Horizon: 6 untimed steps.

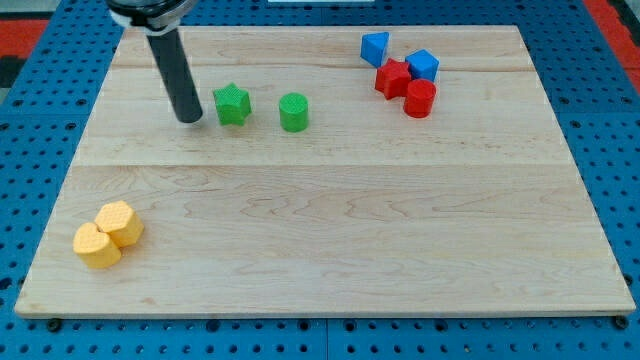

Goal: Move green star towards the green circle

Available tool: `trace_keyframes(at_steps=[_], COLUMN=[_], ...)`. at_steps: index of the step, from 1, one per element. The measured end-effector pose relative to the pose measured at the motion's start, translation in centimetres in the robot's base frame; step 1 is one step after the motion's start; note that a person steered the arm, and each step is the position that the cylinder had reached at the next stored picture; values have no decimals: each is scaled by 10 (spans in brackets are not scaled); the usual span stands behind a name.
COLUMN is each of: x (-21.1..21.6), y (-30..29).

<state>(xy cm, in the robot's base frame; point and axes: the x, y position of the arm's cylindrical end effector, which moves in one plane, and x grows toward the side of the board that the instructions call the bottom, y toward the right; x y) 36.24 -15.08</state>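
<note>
Nearest, by the bottom-left corner of the table (pixel 330 250), we see two yellow blocks (pixel 108 235) touching each other, their shape roughly hexagonal or rounded; they lie well apart from anything the task concerns. The middle of the table holds nothing we need to name.

Farther up, toward the top edge and left of centre, our tip (pixel 189 120) stands just beside the green star (pixel 232 104), on the star's left; whether it touches the star we cannot tell. We carry no hand, only the dark rod, so nothing is clenched or grasped. The green circle (pixel 293 112) sits near the star on its right, with a small gap between them.

Farthest, near the top-right corner, a cluster gathers: a blue block (pixel 374 47), a second blue block (pixel 423 65), a red star (pixel 393 78) and a red cylinder (pixel 420 98), close together.

We judge the approach is done and the push is now in hand. The next move calls for sliding the tip toward the table's right edge, pressing the star along a line slightly downward so it closes on the circle without glancing off.
</note>
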Motion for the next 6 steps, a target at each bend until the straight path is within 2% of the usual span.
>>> trace_keyframes(at_steps=[1, 2, 3, 4, 5, 6], x=[-5, -5, -14, -32, -29, -29], y=[32, 33, 0, 8, 78, 88])
